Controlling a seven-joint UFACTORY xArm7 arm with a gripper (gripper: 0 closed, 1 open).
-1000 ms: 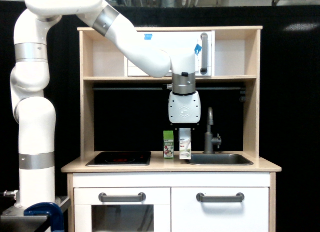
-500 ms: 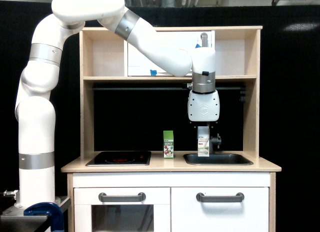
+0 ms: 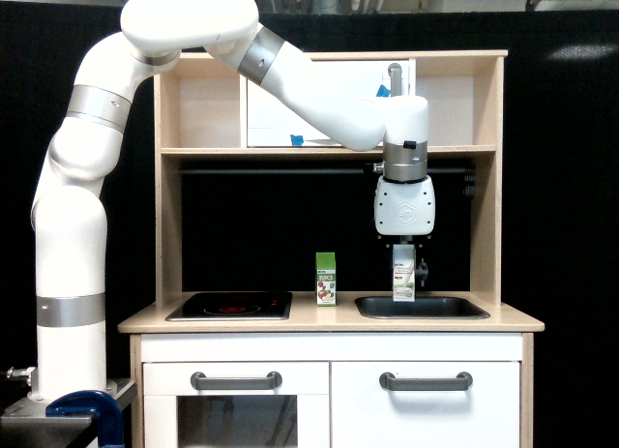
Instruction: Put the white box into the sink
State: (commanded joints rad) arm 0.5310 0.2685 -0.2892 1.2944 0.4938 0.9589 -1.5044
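Note:
The white box (image 3: 403,280) hangs upright over the left half of the sink (image 3: 422,308), its bottom edge about level with the basin's rim. My gripper (image 3: 404,253) comes straight down from the white arm and is shut on the top of the box. The sink's dark tap stands right behind the box and is mostly hidden by it. Whether the box touches the basin floor I cannot tell.
A carton with a green top (image 3: 326,279) stands on the wooden counter (image 3: 329,319) just left of the sink. The black stove plate (image 3: 230,306) lies further left. A shelf (image 3: 329,151) with a white cabinet runs overhead, close above the gripper's wrist.
The arm has carried the white box to the exterior view's right, from beside the green-topped carton at the sink's left edge to over the basin. The gripper stayed shut on it.

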